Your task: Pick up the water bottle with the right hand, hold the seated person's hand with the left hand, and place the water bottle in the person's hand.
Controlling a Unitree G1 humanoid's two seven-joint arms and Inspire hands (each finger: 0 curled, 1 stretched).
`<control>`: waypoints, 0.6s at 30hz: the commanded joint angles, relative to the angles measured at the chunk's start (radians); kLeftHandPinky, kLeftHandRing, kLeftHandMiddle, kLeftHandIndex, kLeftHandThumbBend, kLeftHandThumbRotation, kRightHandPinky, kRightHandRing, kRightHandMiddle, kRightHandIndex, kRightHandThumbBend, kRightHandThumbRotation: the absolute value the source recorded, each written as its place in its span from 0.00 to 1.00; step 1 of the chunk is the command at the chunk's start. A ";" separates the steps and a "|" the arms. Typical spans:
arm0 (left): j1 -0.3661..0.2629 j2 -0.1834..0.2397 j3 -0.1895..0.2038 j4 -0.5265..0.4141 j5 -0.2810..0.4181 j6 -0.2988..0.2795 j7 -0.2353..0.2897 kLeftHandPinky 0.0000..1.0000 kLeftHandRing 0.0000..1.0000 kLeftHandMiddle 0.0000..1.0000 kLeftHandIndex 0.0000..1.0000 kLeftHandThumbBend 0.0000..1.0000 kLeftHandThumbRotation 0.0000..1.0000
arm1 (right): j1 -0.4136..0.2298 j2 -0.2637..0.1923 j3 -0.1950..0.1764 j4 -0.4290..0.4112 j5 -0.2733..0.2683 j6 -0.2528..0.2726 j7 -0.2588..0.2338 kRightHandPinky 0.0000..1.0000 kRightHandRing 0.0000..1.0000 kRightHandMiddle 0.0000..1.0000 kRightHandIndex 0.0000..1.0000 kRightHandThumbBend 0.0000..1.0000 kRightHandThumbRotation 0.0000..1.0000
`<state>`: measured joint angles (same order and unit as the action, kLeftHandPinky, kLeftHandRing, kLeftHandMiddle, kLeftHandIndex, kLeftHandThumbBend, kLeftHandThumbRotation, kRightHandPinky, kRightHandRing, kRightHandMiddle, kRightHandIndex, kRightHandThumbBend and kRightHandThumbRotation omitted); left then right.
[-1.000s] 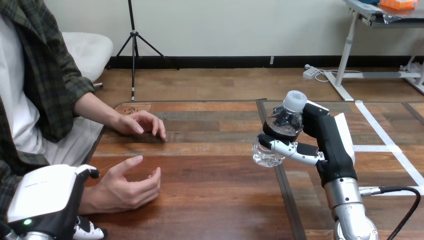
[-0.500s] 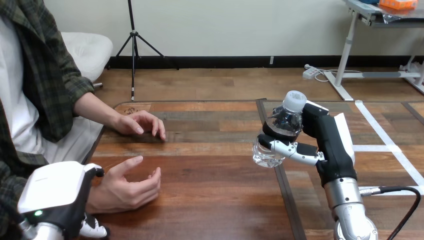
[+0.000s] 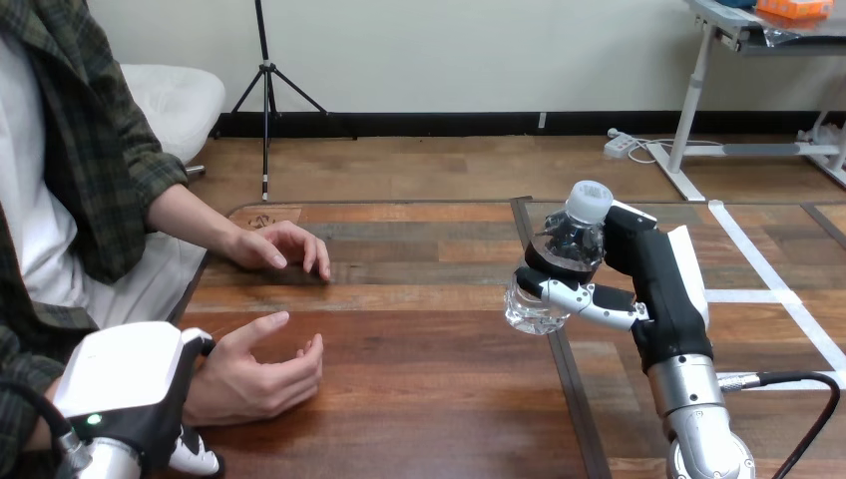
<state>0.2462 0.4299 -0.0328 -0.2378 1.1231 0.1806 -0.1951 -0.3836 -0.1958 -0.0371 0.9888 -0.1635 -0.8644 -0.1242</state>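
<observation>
A clear water bottle [image 3: 552, 284] with a white cap is held tilted over the middle of the wooden table [image 3: 419, 399], cap pointing up and to the right. My right hand [image 3: 638, 274] is shut on it, fingers wrapped round its body. The person's nearer hand [image 3: 254, 374] lies on its side, thumb up, at the table's left with its fingers loosely curled and nothing in it. My left hand [image 3: 125, 384] sits at the bottom left, its white back up, against that hand's wrist. The person's farther hand [image 3: 279, 247] rests palm down further back.
A dark seam [image 3: 559, 369] runs front to back across the table, under the bottle. White tape lines [image 3: 768, 274] mark the table's right part. Bare wood lies between the bottle and the person's nearer hand.
My left hand has moved right and a little down, closing in on the wrist of the person's nearer hand. The right hand and the bottle have stayed in place.
</observation>
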 commanded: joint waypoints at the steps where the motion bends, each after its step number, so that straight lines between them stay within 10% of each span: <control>1: -0.064 0.033 -0.035 0.061 0.024 -0.003 0.046 0.73 0.77 0.79 0.76 0.88 0.00 | -0.062 -0.004 -0.014 -0.050 0.024 -0.025 0.003 0.41 0.44 0.49 0.54 0.72 0.00; 18: -0.119 0.044 -0.092 0.140 0.078 0.069 0.036 0.73 0.76 0.79 0.76 0.84 0.00 | -0.063 -0.010 -0.014 -0.054 0.019 -0.020 -0.002 0.41 0.45 0.50 0.54 0.72 0.00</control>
<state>0.1710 0.4477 -0.0925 -0.1502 1.1632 0.2225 -0.1438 -0.3836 -0.1964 -0.0376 0.9888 -0.1609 -0.8644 -0.1214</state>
